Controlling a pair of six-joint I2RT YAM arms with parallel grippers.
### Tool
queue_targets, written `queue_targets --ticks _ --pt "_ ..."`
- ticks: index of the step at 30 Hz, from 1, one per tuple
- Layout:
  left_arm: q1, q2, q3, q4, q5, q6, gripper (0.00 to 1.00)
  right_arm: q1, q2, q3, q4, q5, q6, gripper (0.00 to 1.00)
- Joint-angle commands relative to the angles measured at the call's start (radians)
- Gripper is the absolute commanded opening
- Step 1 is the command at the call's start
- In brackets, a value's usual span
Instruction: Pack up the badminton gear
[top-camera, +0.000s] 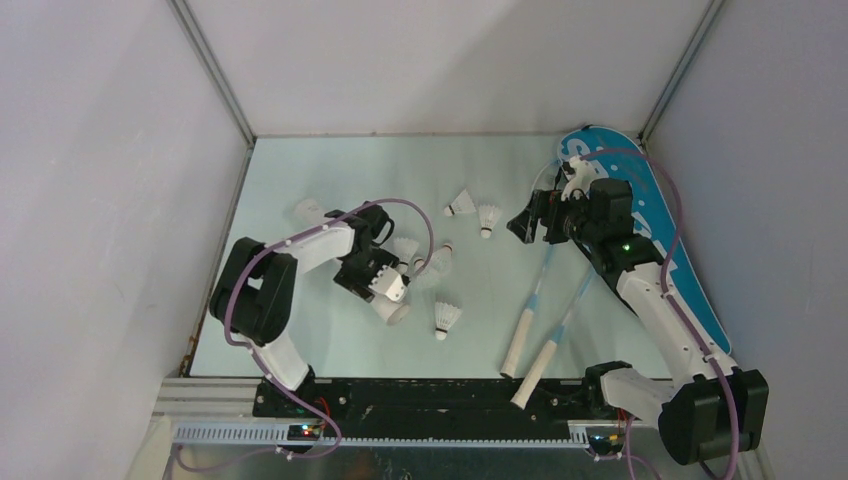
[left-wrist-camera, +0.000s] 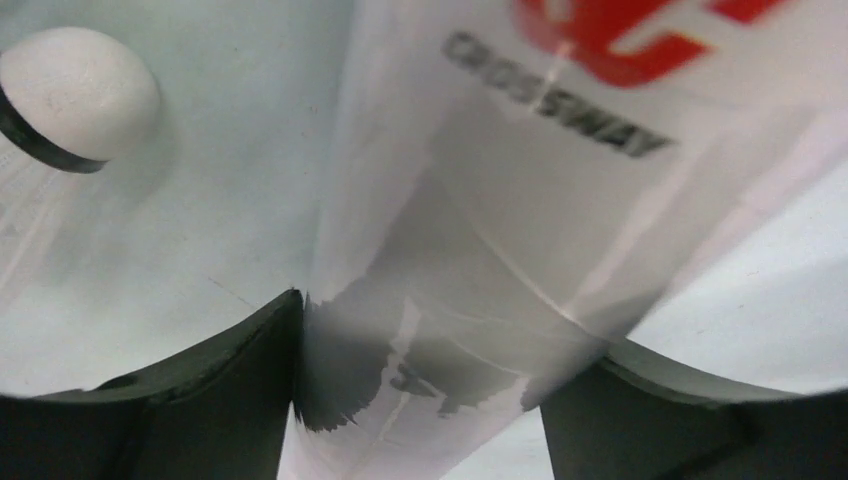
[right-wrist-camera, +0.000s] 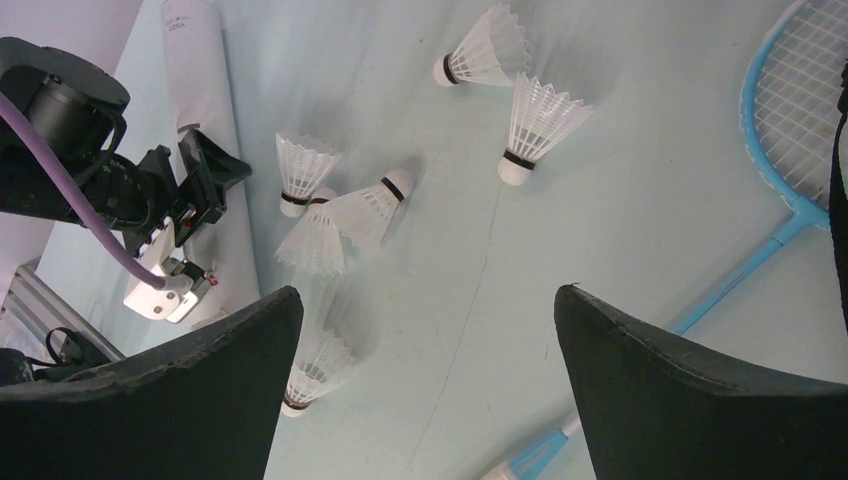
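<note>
A: Left gripper (left-wrist-camera: 450, 325)?
B: Pinched across the long white tube (left-wrist-camera: 520, 190), one finger against each side. The tube's long axis ran on ahead of the jaws, slanting right, with the CROSSWAY print facing the wrist. Off the left finger (left-wrist-camera: 200, 390) lay one shuttlecock (left-wrist-camera: 75, 95), cork end showing, with bare table (left-wrist-camera: 230, 210) between it and the tube.
A: Room at the tube's far end?
B: Some. From above, that end pointed toward the arm bases, with table still between.
A: Right gripper (right-wrist-camera: 428, 300)?
B: Spread wide, holding nothing, above the table. Shuttlecocks (right-wrist-camera: 535, 125) were scattered ahead and to its left. To its right lay two rackets (top-camera: 519, 345), roughly parallel, handles toward the arm bases. Beyond them the blue bag (top-camera: 690, 290) lay lengthwise along the right wall.
</note>
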Motion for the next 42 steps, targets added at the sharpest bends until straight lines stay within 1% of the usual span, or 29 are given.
queue_targets --ticks 1,3,4,5,7,9,12,15,17,20,24,25,26,27,28,29,30,31,32,33,34,35,36,37,38,39,41,42 --pt "0.002 0.0 -0.006 -0.048 0.001 0.006 0.67 0.009 -0.018 0.041 0.02 0.0 -0.015 1.0" --pt "0.002 -0.003 -0.008 -0.027 -0.002 -0.017 0.45 0.01 -0.015 0.041 0.021 -0.004 -0.017 1.0" --pt "0.002 -0.005 -0.006 0.003 -0.006 -0.053 0.4 0.011 -0.017 0.041 0.019 -0.005 -0.018 1.0" --pt "0.002 -0.008 -0.002 0.016 -0.015 -0.073 0.32 0.013 -0.018 0.041 0.017 -0.004 -0.02 1.0" --pt "0.004 -0.016 0.029 0.019 -0.016 -0.135 0.27 0.016 -0.021 0.041 0.014 -0.004 -0.023 1.0" --pt "0.01 -0.031 0.083 -0.027 -0.002 -0.183 0.26 0.024 -0.025 0.041 0.013 -0.004 -0.027 1.0" --pt "0.03 -0.067 0.192 -0.11 0.042 -0.254 0.25 0.035 -0.041 0.041 0.011 -0.009 -0.041 1.0" --pt "0.046 -0.109 0.255 -0.124 0.089 -0.341 0.25 0.052 -0.064 0.041 0.004 0.003 -0.058 1.0" --pt "0.048 -0.158 0.27 -0.097 0.104 -0.386 0.25 0.059 -0.087 0.04 -0.001 0.018 -0.063 1.0" --pt "0.047 -0.257 0.25 0.002 0.139 -0.445 0.25 0.064 -0.134 0.04 -0.006 0.037 -0.06 1.0" --pt "0.044 -0.39 0.195 0.205 0.18 -0.574 0.27 0.067 -0.205 0.035 -0.002 0.077 -0.047 1.0" --pt "0.043 -0.436 0.181 0.307 0.183 -0.642 0.28 0.068 -0.233 0.03 0.016 0.091 -0.043 1.0" --pt "0.043 -0.457 0.152 0.37 0.188 -0.678 0.28 0.069 -0.247 0.015 0.028 0.095 -0.042 1.0" --pt "0.043 -0.499 0.135 0.498 0.187 -0.76 0.28 0.069 -0.274 0.007 0.054 0.095 -0.04 1.0" --pt "0.042 -0.519 0.104 0.56 0.191 -0.801 0.3 0.07 -0.288 -0.01 0.067 0.089 -0.041 1.0" --pt "0.042 -0.557 0.088 0.682 0.197 -0.884 0.32 0.07 -0.309 -0.017 0.095 0.072 -0.04 1.0" --pt "0.04 -0.576 0.058 0.733 0.209 -0.927 0.33 0.07 -0.32 -0.031 0.106 0.063 -0.04 1.0" --pt "0.039 -0.608 0.033 0.829 0.229 -1.006 0.33 0.07 -0.336 -0.042 0.127 0.044 -0.041 1.0" --pt "0.038 -0.625 0.021 0.876 0.237 -1.05 0.34 0.071 -0.342 -0.046 0.134 0.034 -0.042 1.0" --pt "0.039 -0.66 -0.009 0.958 0.243 -1.143 0.34 0.071 -0.35 -0.051 0.143 0.017 -0.044 1.0" --pt "0.038 -0.678 -0.025 0.998 0.242 -1.197 0.34 0.069 -0.351 -0.053 0.145 0.001 -0.045 1.0" --pt "0.038 -0.718 -0.067 1.072 0.227 -1.302 0.35 0.07 -0.352 -0.055 0.147 -0.004 -0.045 1.0" --pt "0.036 -0.738 -0.091 1.111 0.219 -1.411 0.37 0.07 -0.351 -0.055 0.146 -0.012 -0.044 1.0" --pt "0.037 -0.785 -0.148 1.183 0.214 -1.446 0.38 0.07 -0.348 -0.056 0.149 -0.018 -0.044 1.0" --pt "0.036 -0.805 -0.18 1.218 0.213 -1.51 0.39 0.07 -0.342 -0.057 0.153 -0.032 -0.042 1.0" --pt "0.035 -0.848 -0.237 1.276 0.212 -1.537 0.4 0.07 -0.338 -0.058 0.169 -0.045 -0.04 1.0" --pt "0.036 -0.903 -0.313 1.304 0.205 -1.605 0.42 0.07 -0.318 -0.059 0.212 -0.109 -0.036 1.0" --pt "0.035 -0.921 -0.332 1.288 0.194 -1.652 0.42 0.071 -0.306 -0.059 0.229 -0.159 -0.032 1.0"
